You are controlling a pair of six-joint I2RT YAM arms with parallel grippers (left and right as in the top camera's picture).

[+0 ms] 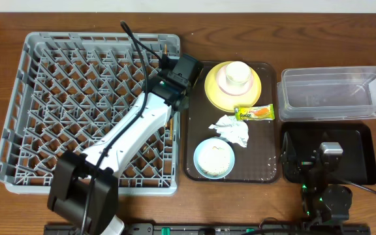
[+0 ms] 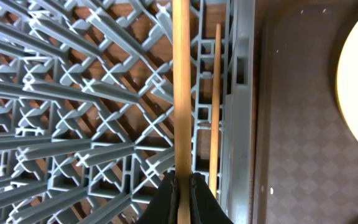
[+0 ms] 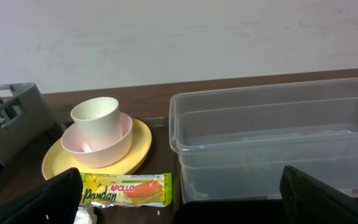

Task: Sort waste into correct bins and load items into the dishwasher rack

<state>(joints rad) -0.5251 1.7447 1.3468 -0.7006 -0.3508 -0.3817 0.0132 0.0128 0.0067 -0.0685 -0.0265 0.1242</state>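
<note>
The chopstick-loading step is judged to be in hand. In the left wrist view the left gripper (image 2: pixel 182 190) is seen at 6 o'clock, its fingers clamped tight on one chopstick (image 2: pixel 181 93), which runs straight toward 12 o'clock over the rack (image 2: pixel 73 124). The second chopstick (image 2: pixel 215 106) lies in the rack just at 3 o'clock of the held one, parallel to it and close against the rack's wall.

For the next move, the held chopstick would probably need to be lowered between the pegs beside its partner and then released.

The rack wall stands just to 3 o'clock, with the brown tray (image 1: pixel 266 173) and the yellow plate (image 1: pixel 214 88) beyond, so little room is left there. More room is offered toward 9 o'clock.

The right gripper (image 3: pixel 182 196) is held over the black tray (image 1: pixel 361 156), fingers spread wide and holding nothing.
</note>
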